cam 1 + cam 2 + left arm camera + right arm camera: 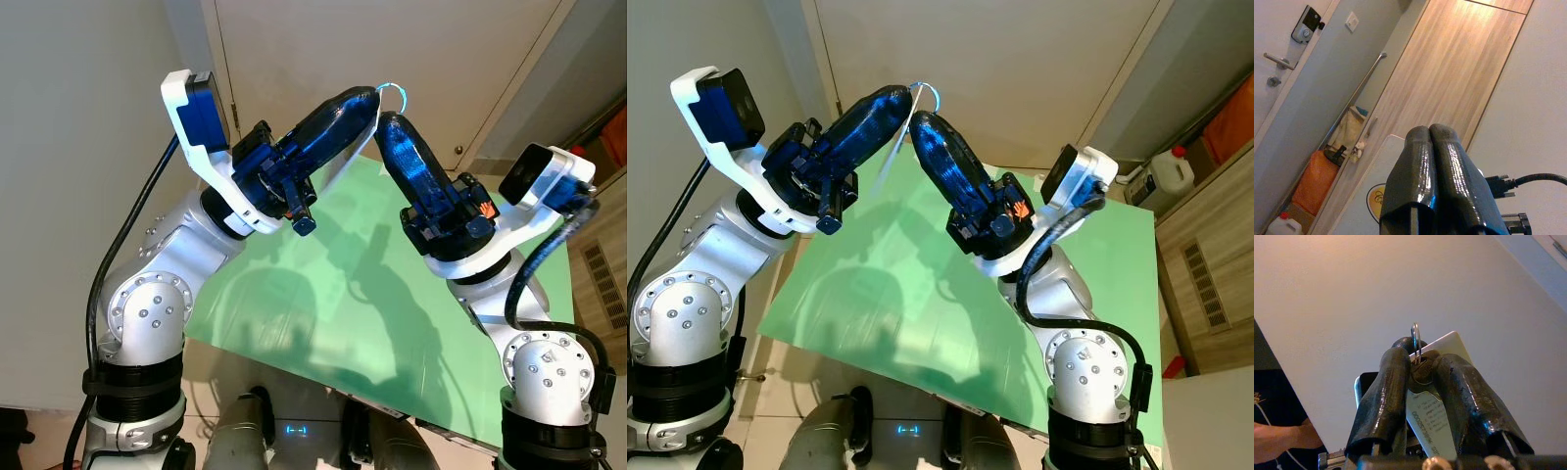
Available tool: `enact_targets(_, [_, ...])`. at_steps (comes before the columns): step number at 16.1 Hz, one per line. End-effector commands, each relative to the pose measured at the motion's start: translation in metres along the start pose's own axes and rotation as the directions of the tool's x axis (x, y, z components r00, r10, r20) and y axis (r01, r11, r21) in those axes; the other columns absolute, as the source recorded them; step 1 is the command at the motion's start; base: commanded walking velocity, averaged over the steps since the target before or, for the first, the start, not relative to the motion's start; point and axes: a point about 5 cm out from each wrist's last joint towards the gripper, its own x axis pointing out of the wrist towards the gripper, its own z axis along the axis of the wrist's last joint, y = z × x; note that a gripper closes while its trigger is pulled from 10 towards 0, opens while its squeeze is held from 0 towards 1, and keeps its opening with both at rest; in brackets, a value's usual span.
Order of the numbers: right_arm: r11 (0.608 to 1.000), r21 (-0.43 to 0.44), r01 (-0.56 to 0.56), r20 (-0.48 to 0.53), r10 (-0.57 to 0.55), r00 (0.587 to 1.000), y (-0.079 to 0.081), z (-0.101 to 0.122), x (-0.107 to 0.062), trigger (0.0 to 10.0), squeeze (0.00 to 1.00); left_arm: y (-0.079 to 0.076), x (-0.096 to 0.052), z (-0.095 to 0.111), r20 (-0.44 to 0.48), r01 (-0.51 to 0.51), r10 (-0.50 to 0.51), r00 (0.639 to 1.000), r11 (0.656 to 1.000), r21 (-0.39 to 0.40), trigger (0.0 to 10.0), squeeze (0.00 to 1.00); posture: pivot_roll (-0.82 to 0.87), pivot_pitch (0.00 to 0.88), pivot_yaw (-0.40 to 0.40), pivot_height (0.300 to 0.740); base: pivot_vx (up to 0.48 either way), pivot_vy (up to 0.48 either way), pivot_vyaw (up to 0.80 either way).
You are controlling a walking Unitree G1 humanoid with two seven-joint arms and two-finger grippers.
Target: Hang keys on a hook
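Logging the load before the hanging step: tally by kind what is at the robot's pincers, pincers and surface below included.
pincers: 2 (left pincer, right pincer)
key ring: 1
key: 1
white tag: 1
green board: 1
Total: 6

A large flat green board (323, 294) lies below, on a pale tiled floor (789, 387). Behind it stands a beige door (392, 49). At the right stand a white plastic jug with red cap (1168, 174) and a light wooden cabinet (1205, 264). Farther away is a white door with metal lever handle (1276, 60), near a tall wooden panel (1449, 73) and an orange bag (1315, 181).
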Motion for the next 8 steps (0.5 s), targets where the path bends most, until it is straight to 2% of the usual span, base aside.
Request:
enact_targets(1, [1.0, -0.014, -0.019, 0.016, 0.019, 1.0, 0.003, 0.0033, 0.004, 10.0, 0.0, -0.0036, 0.0013, -0.0019, -0.004, 0.02, -0.021, 1.0, 1.0, -0.017, 10.0, 0.0, 0.04, 0.185, -0.018, 0.74, 0.0, 0.0, 0.0])
enact_targets(3, [1.0, -0.01, -0.02, 0.027, 0.02, 0.999, 0.0029, 0.004, 0.0046, 10.0, 0.0, -0.0037, 0.0014, -0.0019, -0.004, 0.021, -0.021, 1.0, 1.0, -0.017, 10.0, 0.0, 0.04, 0.185, -0.018, 0.74, 0.0, 0.0, 0.0])
enact_targets(4, [1.0, -0.003, -0.018, 0.037, 0.018, 0.999, 0.0025, 0.0045, 0.0047, 9.2, 0.0, -0.0037, 0.0013, -0.0019, -0.004, 0.02, -0.02, 1.0, 1.0, -0.017, 10.0, 0.0, 0.04, 0.185, -0.018, 0.74, 0.0, 0.0, 0.0])
enact_targets(5, [1.0, 0.0, -0.014, 0.045, 0.014, 0.999, 0.002, 0.0053, 0.0047, 3.8, 0.0, -0.0037, 0.0013, -0.0019, -0.004, 0.02, -0.02, 1.0, 1.0, -0.017, 10.0, 0.0, 0.04, 0.185, -0.018, 0.74, 0.0, 0.0, 0.0])
enact_targets(6, [1.0, 0.011, -0.013, 0.065, 0.013, 0.998, 0.0015, 0.007, 0.0049, 0.0, 0.0, -0.0039, 0.0013, -0.002, -0.004, 0.02, -0.02, 1.0, 1.0, -0.018, 10.0, 0.0, 0.04, 0.186, -0.017, 0.74, 0.0, 0.0, 0.0])
enact_targets(8, [1.0, 0.015, -0.022, 0.071, 0.021, 0.997, 0.0022, 0.0075, 0.0053, 0.0, 0.0, -0.0037, 0.0012, -0.0017, -0.004, 0.019, -0.019, 1.0, 1.0, -0.016, 10.0, 0.0, 0.04, 0.186, -0.017, 0.74, 0.0, 0.0, 0.0])
